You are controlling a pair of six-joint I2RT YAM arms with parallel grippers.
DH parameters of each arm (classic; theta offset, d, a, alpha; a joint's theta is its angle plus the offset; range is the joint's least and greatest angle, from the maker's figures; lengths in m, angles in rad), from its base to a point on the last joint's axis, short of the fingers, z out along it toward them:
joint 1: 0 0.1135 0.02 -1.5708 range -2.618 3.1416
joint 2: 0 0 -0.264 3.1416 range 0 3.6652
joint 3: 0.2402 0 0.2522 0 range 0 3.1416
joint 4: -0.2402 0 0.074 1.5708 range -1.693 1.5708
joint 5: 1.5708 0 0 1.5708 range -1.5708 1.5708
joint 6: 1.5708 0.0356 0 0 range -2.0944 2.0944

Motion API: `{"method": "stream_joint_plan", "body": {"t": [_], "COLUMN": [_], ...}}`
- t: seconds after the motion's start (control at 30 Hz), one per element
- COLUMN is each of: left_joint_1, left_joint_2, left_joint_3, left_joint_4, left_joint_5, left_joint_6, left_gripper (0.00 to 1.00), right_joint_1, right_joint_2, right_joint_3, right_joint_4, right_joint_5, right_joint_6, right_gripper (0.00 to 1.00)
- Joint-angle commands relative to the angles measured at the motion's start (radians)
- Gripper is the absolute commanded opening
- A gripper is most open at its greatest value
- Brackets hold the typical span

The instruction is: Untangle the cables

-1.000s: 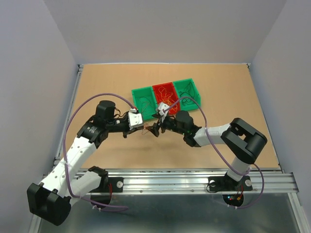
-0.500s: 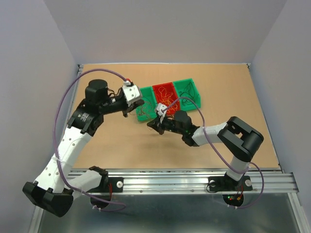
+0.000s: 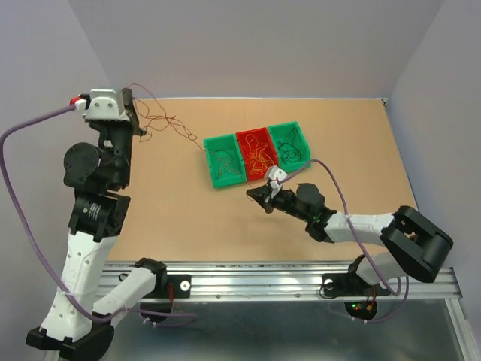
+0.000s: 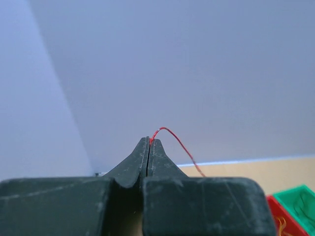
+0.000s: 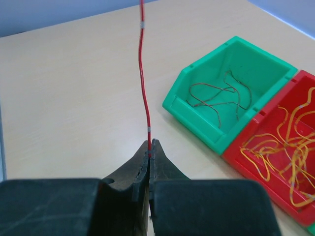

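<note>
My left pincer (image 3: 137, 128) hangs high over the far left corner of the light brown worktop (image 3: 173, 210). Its jaws are pressed together on a hair-thin red wire strand (image 4: 173, 138). Curly reddish strands (image 3: 169, 124) trail right from it toward three plastic bins standing side by side. My right pincer (image 3: 252, 195) sits low, just on the near side of the bins, clamped on a straight red wire (image 5: 143, 73). The left green bin (image 3: 213, 143) holds dark reddish strands (image 5: 216, 96). The red middle bin (image 3: 252, 135) holds orange-yellow strands (image 5: 275, 157). The right green bin (image 3: 285, 128) holds dark strands (image 3: 291, 149).
</note>
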Motion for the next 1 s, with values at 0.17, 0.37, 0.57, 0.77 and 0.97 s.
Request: {"method": "stream_joint_plan", "body": {"t": [0.17,0.37,0.57,0.77,0.97], "left_joint_1": [0.110,0.190,0.276,0.383,0.400], "left_joint_2": [-0.012,0.037,0.073,0.084,0.035], "left_joint_3": [-0.166,-0.215,-0.226,-0.216,-0.314], "left_joint_4": [0.334,0.343,0.339,0.303,0.395], "left_joint_5": [-0.326,-0.232,-0.179,-0.102,0.351], "left_joint_6": [-0.055,-0.110,-0.159,-0.248,-0.247], "left_gripper": [0.00,0.00,0.00,0.00,0.00], "right_joint_1": [0.008,0.007,0.005,0.007,0.007], "right_joint_2": [-0.391,-0.887,-1.381,-1.318,-1.115], "right_joint_3": [-0.209,-0.297,-0.326,-0.297,-0.243], "right_joint_4": [0.051,-0.156,-0.518,-0.592,-0.534], "right_joint_5": [0.430,1.067,1.448,1.460,1.120], "right_joint_6": [0.045,0.202,0.326,0.383,0.296], "right_gripper": [0.01,0.00,0.01,0.01,0.05]}}
